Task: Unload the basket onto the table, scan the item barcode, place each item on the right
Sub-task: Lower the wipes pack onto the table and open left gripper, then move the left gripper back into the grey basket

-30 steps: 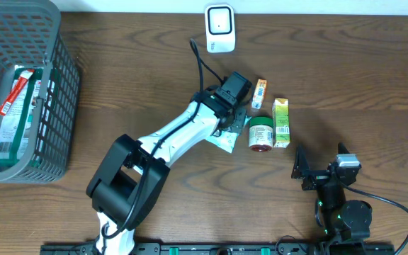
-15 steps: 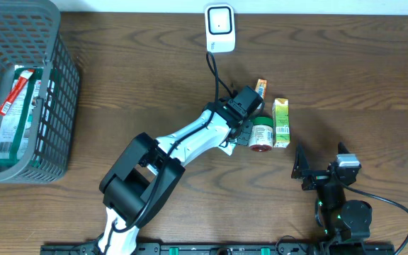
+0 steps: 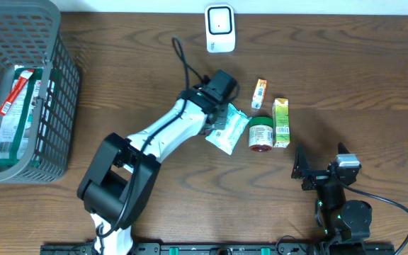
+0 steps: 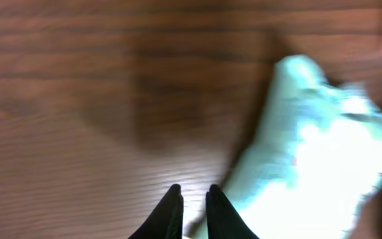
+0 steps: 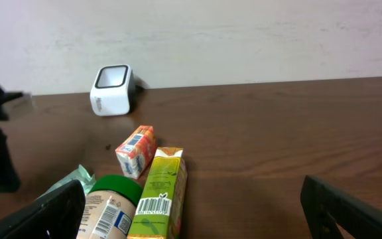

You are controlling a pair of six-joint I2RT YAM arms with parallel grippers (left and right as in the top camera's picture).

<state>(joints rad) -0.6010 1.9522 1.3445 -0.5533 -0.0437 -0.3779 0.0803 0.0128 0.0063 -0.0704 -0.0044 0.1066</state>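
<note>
The white scanner (image 3: 219,28) stands at the table's far edge and also shows in the right wrist view as the scanner (image 5: 111,89). A pale green pouch (image 3: 229,132) lies flat on the wood beside a green-lidded jar (image 3: 261,136). My left gripper (image 3: 217,112) hovers just left of the pouch. In the left wrist view this gripper (image 4: 192,199) has its jaws nearly together, with only wood in the slit, and the blurred pouch (image 4: 317,153) is to its right. My right gripper (image 3: 324,170) rests open near the front edge, holding nothing.
A green carton (image 3: 280,122) with its barcode up lies right of the jar, and a small orange carton (image 3: 260,93) sits behind them. A grey wire basket (image 3: 55,106) holding packets stands at the far left. The left arm's cable loops toward the scanner.
My left gripper has drawn back up and to the left, off the pouch and jar. The pouch now lies uncovered and slightly shifted. The right arm has not moved.
</note>
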